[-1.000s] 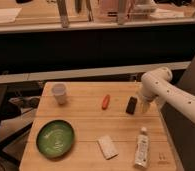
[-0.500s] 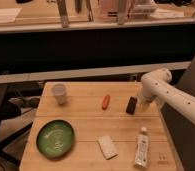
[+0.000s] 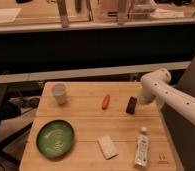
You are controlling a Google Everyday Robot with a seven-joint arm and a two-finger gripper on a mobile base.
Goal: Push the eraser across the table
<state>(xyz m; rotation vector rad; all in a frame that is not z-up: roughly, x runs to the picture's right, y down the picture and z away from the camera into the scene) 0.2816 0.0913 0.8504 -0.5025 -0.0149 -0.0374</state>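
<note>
going left to right on the table [image 3: 86, 120]: a green plate [image 3: 55, 137] sits at the near left corner and a white cup [image 3: 59, 93] stands upright at the far left. both are well apart from the action, so i don't think they matter for this one.

around the middle there's an orange carrot-looking piece [image 3: 105, 101] on the far half, and a pale flat block [image 3: 107, 147] near the front edge. the carrot thing is the one to watch imo. it lies just left of the eraser [image 3: 131, 105], near it but not touching, so a push straight left could bump it.

the eraser itself is the small black block right of centre, lying flat with its long side running roughly near-to-far. a white tube [image 3: 141, 147] lies nearer the front edge on the right, apart from it.

the gripper [image 3: 139, 101] is at the end of the white arm [image 3: 166, 92] coming in from the right, above the table and just to the right of the eraser. its fingers are pinched together, narrow, which makes sense for shoving rather than grabbing. i can't tell if it's actually touching the block. looks like the push is about to start, with loads of bare wood to the left to slide over.
</note>
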